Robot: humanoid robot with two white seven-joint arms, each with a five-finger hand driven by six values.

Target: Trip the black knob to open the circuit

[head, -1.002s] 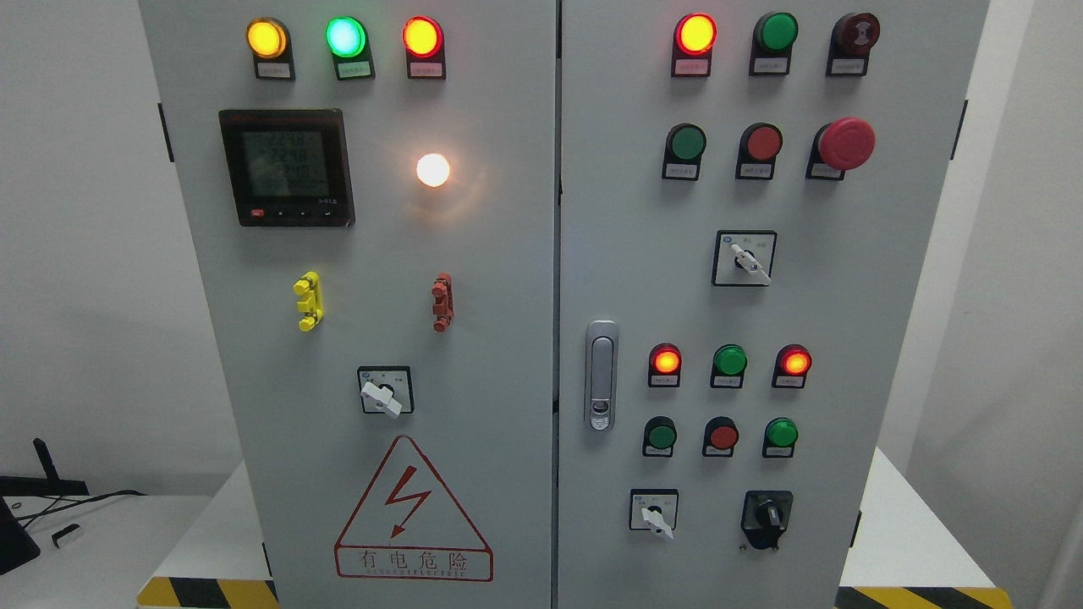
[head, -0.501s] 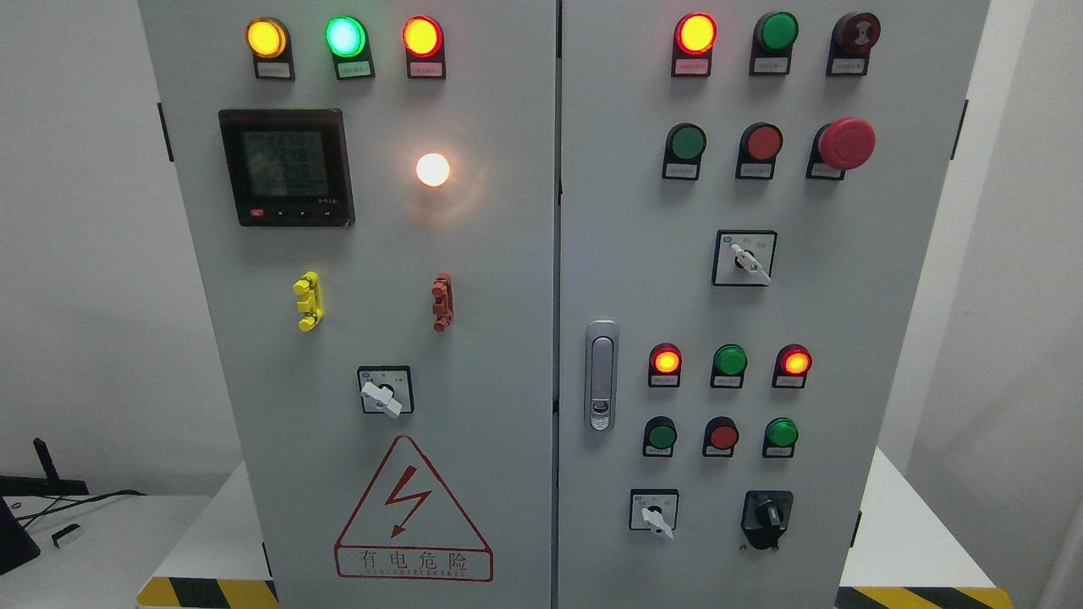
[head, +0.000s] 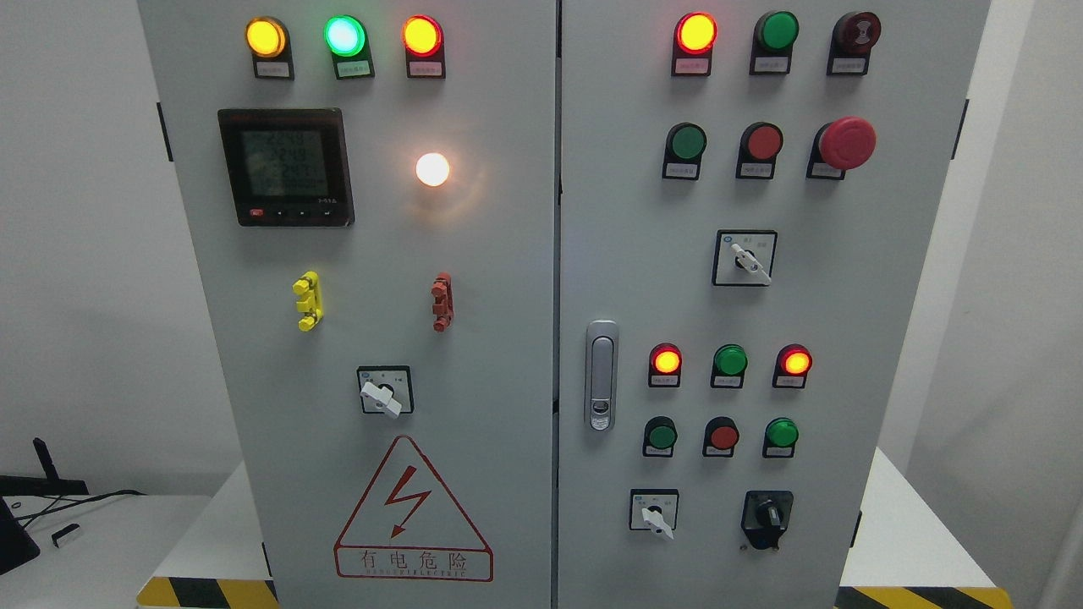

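No hand in view so its state is unknown, task not started: reach to black knob (head: 767, 513), bottom right of cabinet (head: 525, 279), & turn it.

White walls (head: 76, 254), white table (head: 110, 541)

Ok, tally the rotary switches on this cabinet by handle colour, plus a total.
White selectors: 3
Black knob: 1
Total: 4
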